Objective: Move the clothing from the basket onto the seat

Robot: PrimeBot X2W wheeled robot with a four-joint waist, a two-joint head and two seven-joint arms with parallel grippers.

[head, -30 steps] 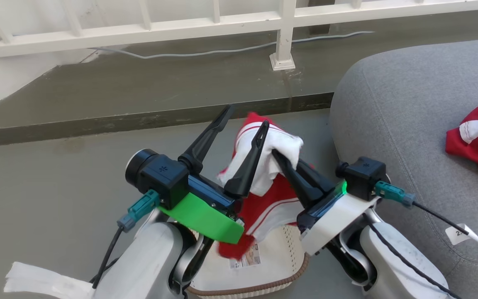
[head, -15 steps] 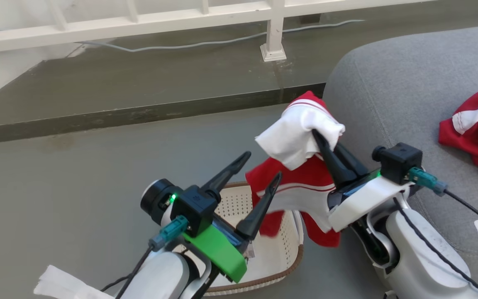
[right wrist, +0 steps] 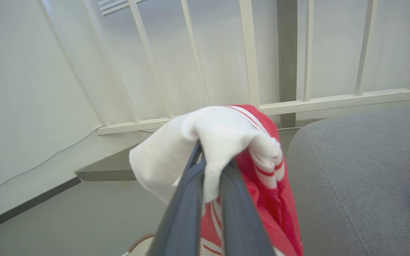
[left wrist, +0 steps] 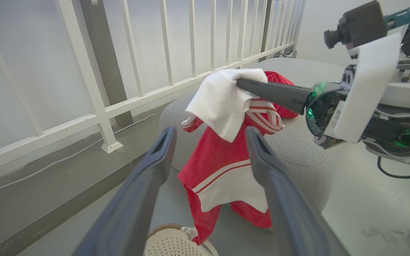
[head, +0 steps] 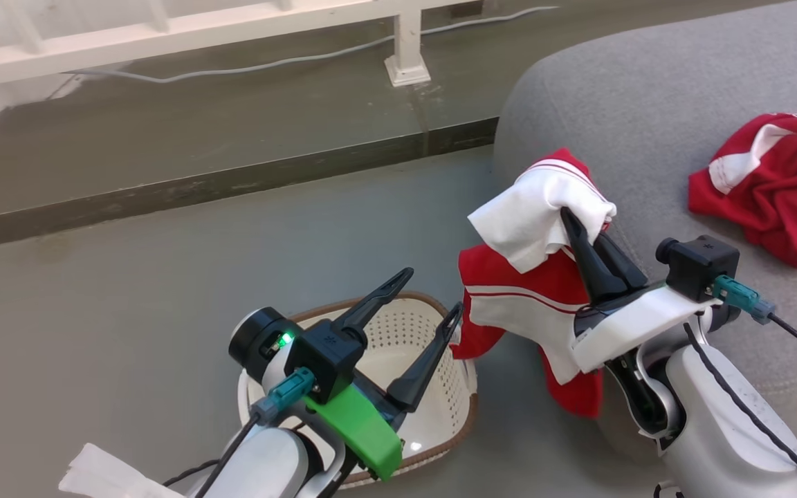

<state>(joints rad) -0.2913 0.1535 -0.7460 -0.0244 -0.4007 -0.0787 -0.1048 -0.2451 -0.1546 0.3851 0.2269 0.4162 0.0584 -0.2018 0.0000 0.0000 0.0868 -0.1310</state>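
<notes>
- One garment (head: 772,187) is lying on the seat (head: 620,104).
- Right gripper (head: 582,225) is clamping more clothing (head: 530,277) (at the seat's edge).
- Left gripper (head: 432,290), fingers apart, is hovering over the seemingly empty basket (head: 405,332).

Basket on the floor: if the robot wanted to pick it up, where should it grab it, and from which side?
Probably the brown rim of the basket, from straight above. It stands upright with its top open, and its wall is thin, so one finger can go inside and one outside. The open left gripper hangs above it.
</notes>
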